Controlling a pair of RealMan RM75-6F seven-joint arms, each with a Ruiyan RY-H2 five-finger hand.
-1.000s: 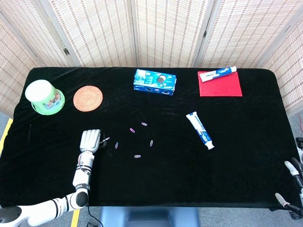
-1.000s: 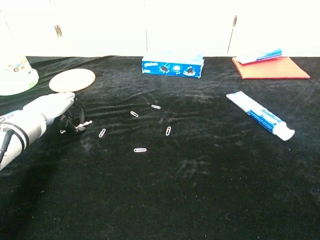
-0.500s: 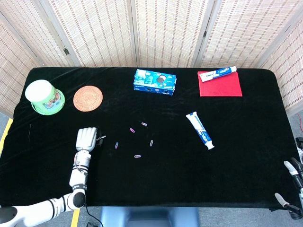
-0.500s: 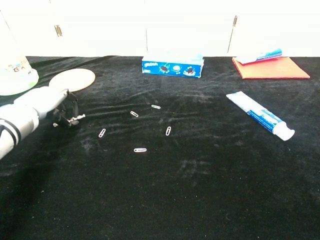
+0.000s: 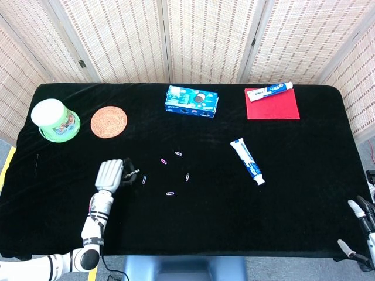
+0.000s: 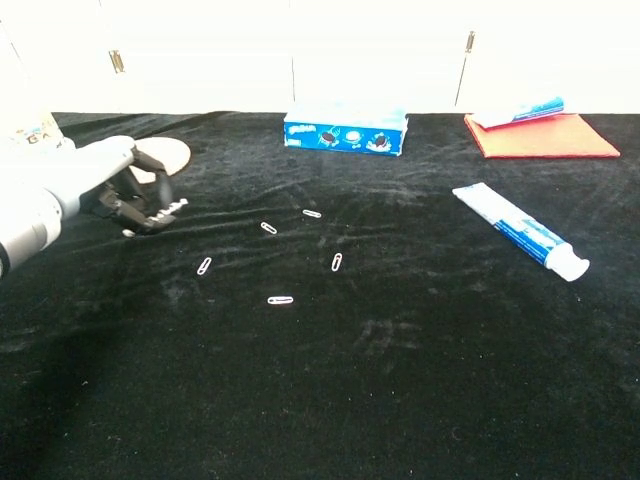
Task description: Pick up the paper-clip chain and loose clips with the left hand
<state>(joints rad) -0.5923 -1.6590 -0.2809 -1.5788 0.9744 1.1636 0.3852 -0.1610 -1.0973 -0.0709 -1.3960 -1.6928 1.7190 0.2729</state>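
My left hand [image 6: 118, 190] has its fingers curled around the chain [image 6: 170, 208], lifted just above the desk [image 5: 293, 193]. Five loose clips [image 6: 281, 299] lie on the cloth to its right. My right hand [image 5: 358, 231] sits at the desk's near right corner, fingers apart, holding nothing.

We look down on a table [image 5: 304, 193] draped in black cloth, a woven folding screen [image 5: 205, 38] standing behind it. At lower left, grey floor [image 5: 4, 153] carries a yellow stripe [image 5: 8, 167].
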